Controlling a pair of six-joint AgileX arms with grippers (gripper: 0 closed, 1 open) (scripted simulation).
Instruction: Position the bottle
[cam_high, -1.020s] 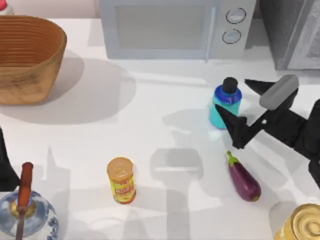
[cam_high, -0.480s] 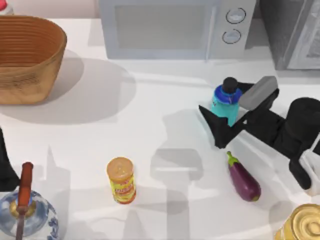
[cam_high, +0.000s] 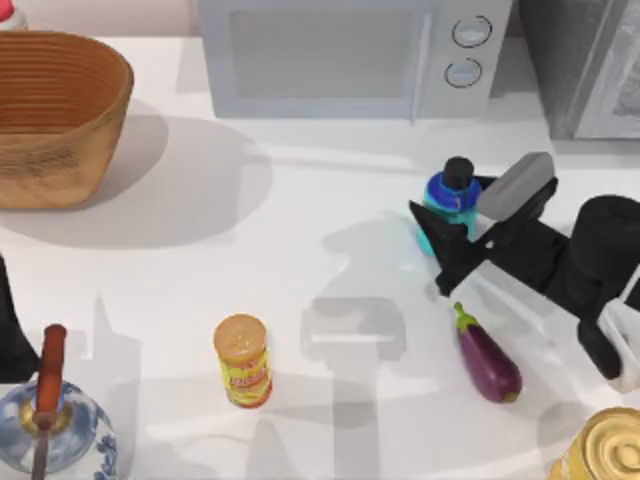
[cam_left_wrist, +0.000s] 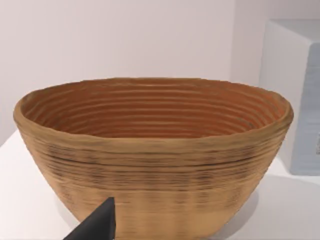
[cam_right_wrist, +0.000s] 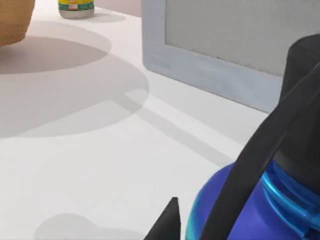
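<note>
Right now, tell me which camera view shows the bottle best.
The top view: the whole bottle stands upright before the microwave, with the right end effector around it. The right wrist view shows just its blue shoulder and black cap close up, crossed by a finger. The left wrist view faces the basket.

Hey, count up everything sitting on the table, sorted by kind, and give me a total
Bottles: 1, the bottle
Cans: 2, the yellow can and gold can
Baskets: 1, the basket
Eggplants: 1, the eggplant
Glass vessels: 1, the vessel
Microwaves: 1, the microwave
Jars: 1, the red-capped jar
Total: 8
</note>
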